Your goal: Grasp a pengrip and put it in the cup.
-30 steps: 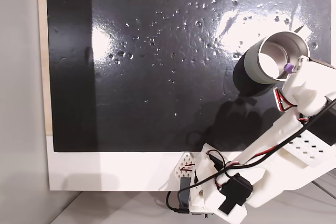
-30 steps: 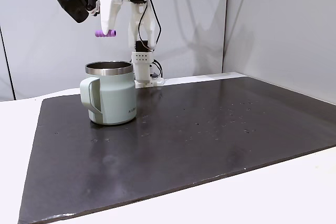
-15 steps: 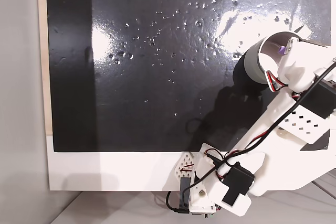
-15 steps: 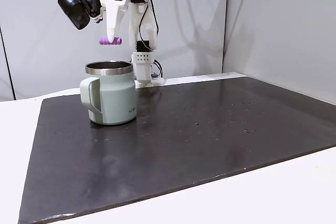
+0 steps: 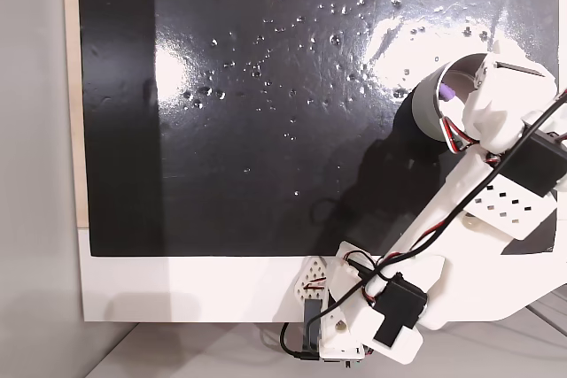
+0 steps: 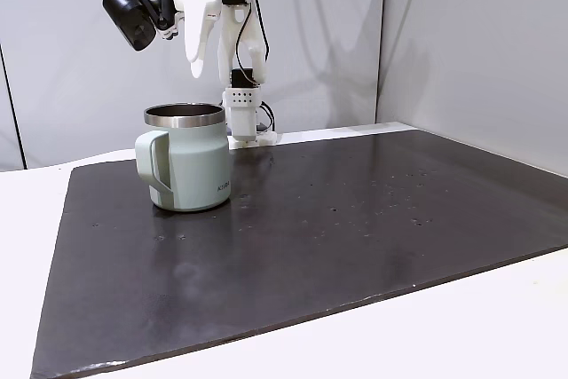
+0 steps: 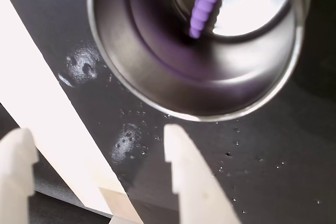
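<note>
1. Fingers (image 7: 100, 177) sit nearest the wrist camera, spread apart with nothing between them; dark mat (image 7: 273, 145) shows through the gap.
2. Just past them in that view lies the cup (image 7: 157, 72), seen from above, with the pengrip (image 7: 205, 6) inside it, lying on the pale bottom close to the inner wall.
3. Progress, judging from this: the grip has been released into the cup, so the task looks essentially done. What may remain is only drawing the arm clear.
4. In a fixed view from the side, the cup (image 6: 186, 166) stands upright on the mat (image 6: 355, 237) near its left end, handle toward the camera's left. The gripper (image 6: 202, 64) hangs above the rim, not touching it, and holds nothing.
5. That side view gives the gripper's height over the cup, but the cup wall hides the inside, so the pengrip cannot be checked from there.
6. In a fixed view from above, the cup (image 5: 427, 108) is at the right edge of the mat, partly covered by the arm. A small purple spot, the pengrip (image 5: 449, 92), shows inside it.
7. The top view confirms where the cup sits on the tabletop (image 5: 177, 289); the wrist view alone shows the ribbed shape and how it lies.
</note>
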